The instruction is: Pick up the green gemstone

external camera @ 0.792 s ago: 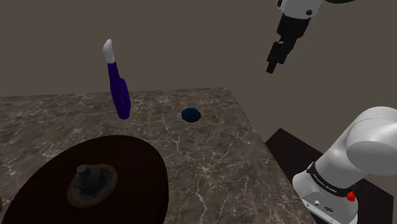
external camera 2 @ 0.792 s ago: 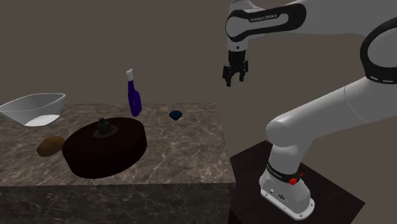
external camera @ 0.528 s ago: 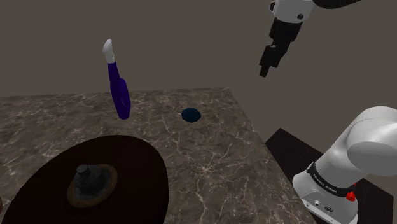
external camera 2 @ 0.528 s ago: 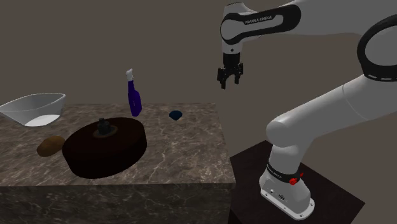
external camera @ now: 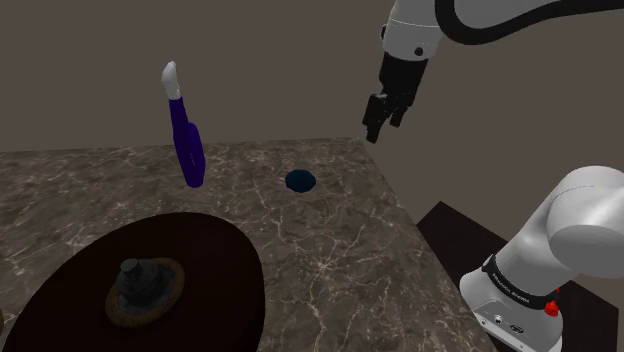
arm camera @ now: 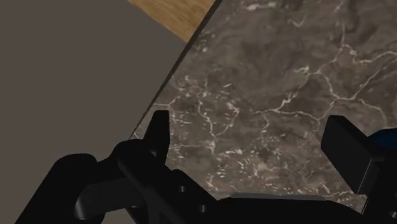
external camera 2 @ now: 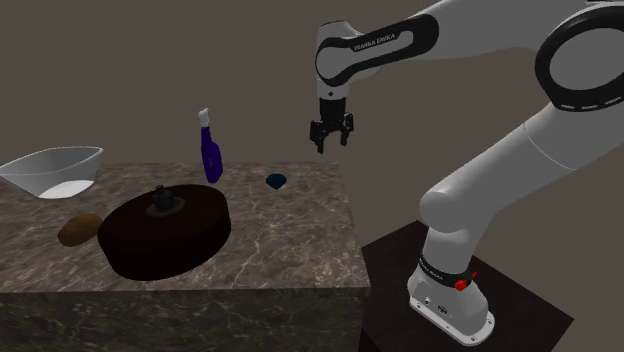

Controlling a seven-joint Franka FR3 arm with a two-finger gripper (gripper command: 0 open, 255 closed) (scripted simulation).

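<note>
The gemstone looks dark blue-green, small and faceted. It lies on the marble counter near the far edge, to the right of a purple spray bottle. In the second exterior view the gemstone sits near the counter's back right corner. My gripper hangs in the air above the counter's far right corner, up and to the right of the gemstone, fingers apart and holding nothing. In the wrist view the gripper is open over the marble, and a blue sliver of the gemstone shows just outside one finger.
A wide dark round dish with a knobbed piece on it takes up the counter's near left. A white bowl and a brown lump lie further left. The counter's right edge drops off beside my stand.
My gripper has swung toward the shoulder view's left and come lower, from off to the counter's side to above its far right corner. Nothing on the counter has moved.
</note>
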